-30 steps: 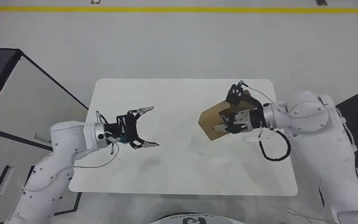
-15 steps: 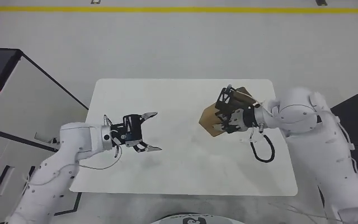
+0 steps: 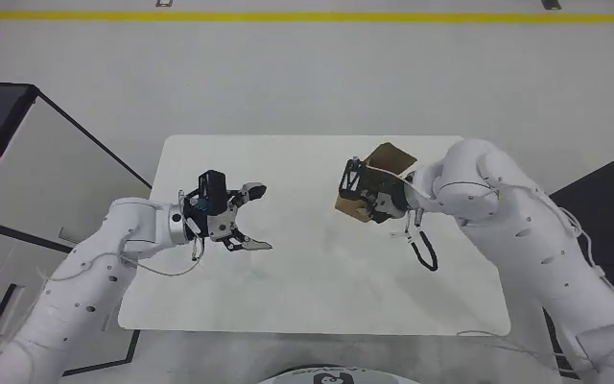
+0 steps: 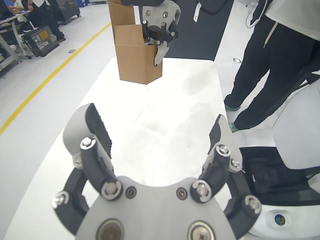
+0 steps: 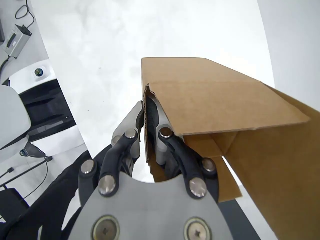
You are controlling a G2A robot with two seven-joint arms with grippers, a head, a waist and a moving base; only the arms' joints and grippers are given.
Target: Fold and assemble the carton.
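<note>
The right arm has swung inward since a second ago, carrying the carton (image 3: 388, 157) from the tabletop's (image 3: 317, 278) right part toward its middle and turning it more upright. The left gripper (image 3: 251, 217) has crept a little toward the middle and rolled at the wrist, with its fingers spread wide as before.

The carton (image 4: 135, 63) is plain brown corrugated board, opened out into a squarish tube with its upper flaps standing loose. One flap is bent across the opening. The right gripper (image 5: 147, 106) pinches the edge of one wall, one finger inside and one outside. I cannot tell whether the carton's lower edge touches the tabletop (image 4: 155, 96).

The left gripper (image 4: 155, 121) faces the carton across the white surface, well apart from it. From that side the right gripper (image 4: 157, 51) covers part of the carton's near corner. A yellow line (image 3: 307, 16) runs along the floor beyond the tabletop, and a power brick with cables (image 5: 15, 41) lies on the floor beside it.
</note>
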